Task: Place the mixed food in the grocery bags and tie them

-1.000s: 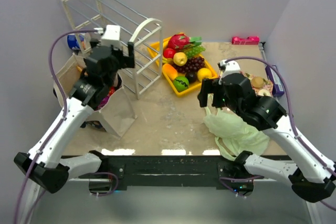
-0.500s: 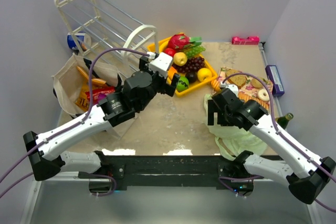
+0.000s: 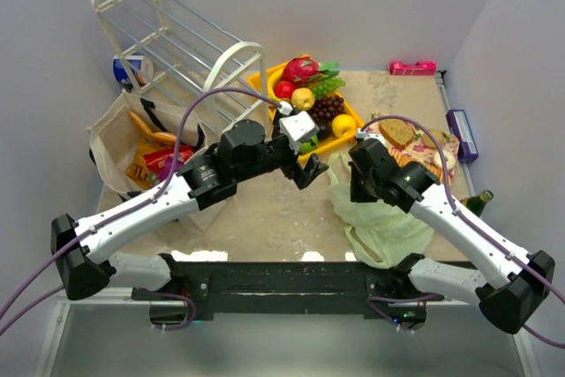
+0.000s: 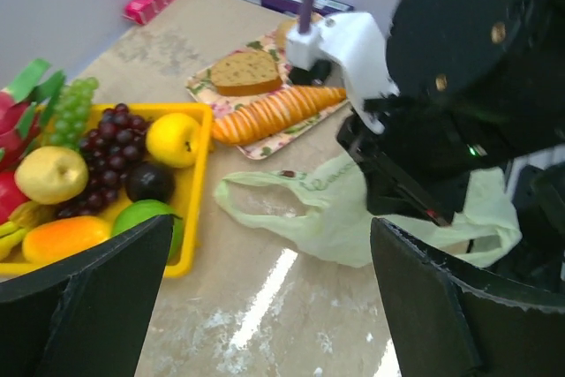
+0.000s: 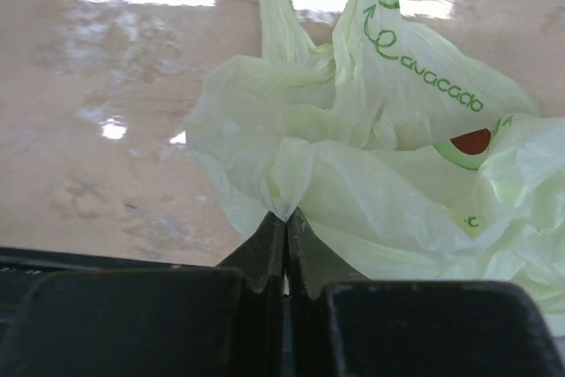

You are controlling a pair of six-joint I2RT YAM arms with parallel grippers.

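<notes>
The pale-green plastic grocery bag lies crumpled on the table at front right. My right gripper is shut on a fold of its edge. My left gripper hovers open just left of the bag's loop handle, holding nothing. Toy fruits fill a yellow tray: purple grapes, a yellow fruit and a green one. The beige tote stands at the left with orange chip bags and a red packet inside.
A white wire rack leans behind the tote. A patterned plate with bread and a croissant sits right of the tray. A pink object, a purple box and a bottle line the right side.
My left arm swung from over the tote to the table's middle, beside the tray. My right gripper came down onto the green bag and shut on a fold, drawing it leftward.
</notes>
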